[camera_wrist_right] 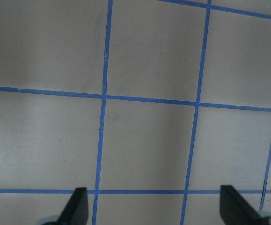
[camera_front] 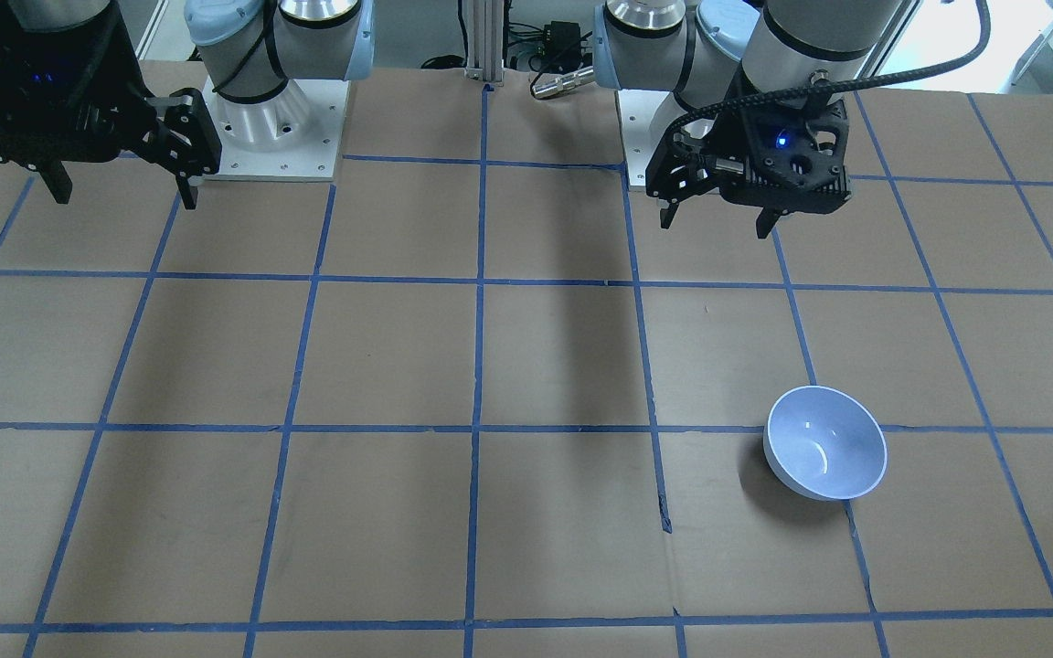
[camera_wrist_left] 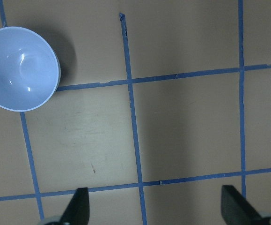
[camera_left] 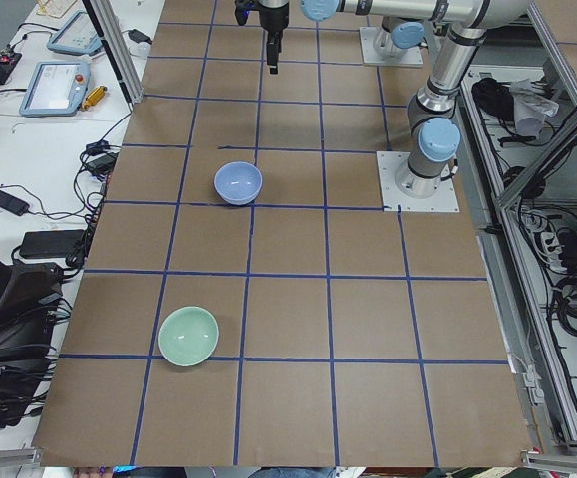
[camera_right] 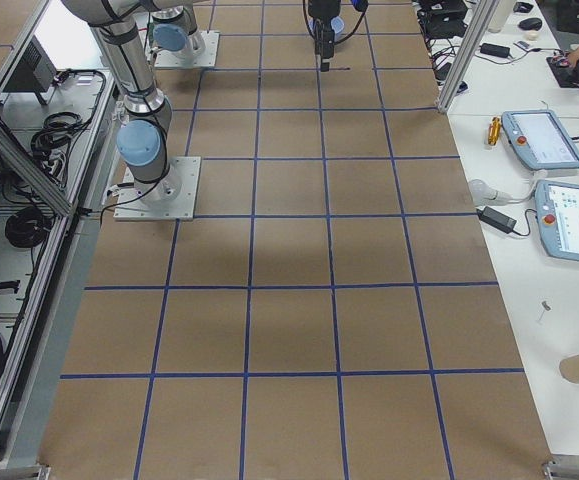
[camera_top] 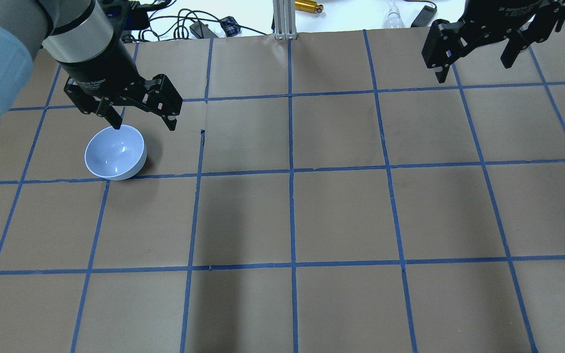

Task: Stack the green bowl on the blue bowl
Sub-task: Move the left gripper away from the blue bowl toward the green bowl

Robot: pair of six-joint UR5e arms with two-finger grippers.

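The blue bowl (camera_top: 115, 152) stands upright on the table (camera_top: 341, 215), mouth up, at about 9 o'clock from the table's middle in the overhead view. Being round, it has no long axis. The green bowl (camera_left: 188, 336) also sits upright with its mouth up. It is well apart from the blue one, at roughly 7 o'clock of it in the left side view, and is cut off by the left edge of the overhead view. The bowls are not stacked.

The left pincer (camera_top: 143, 125) hangs above the table at about 1 o'clock of the blue bowl, fingers spread wide and holding nothing. Its wrist camera shows the blue bowl at 10 o'clock, clear of both fingertips. The right pincer (camera_top: 474, 71) hangs over bare table at the far 2 o'clock corner, likewise spread wide and empty.
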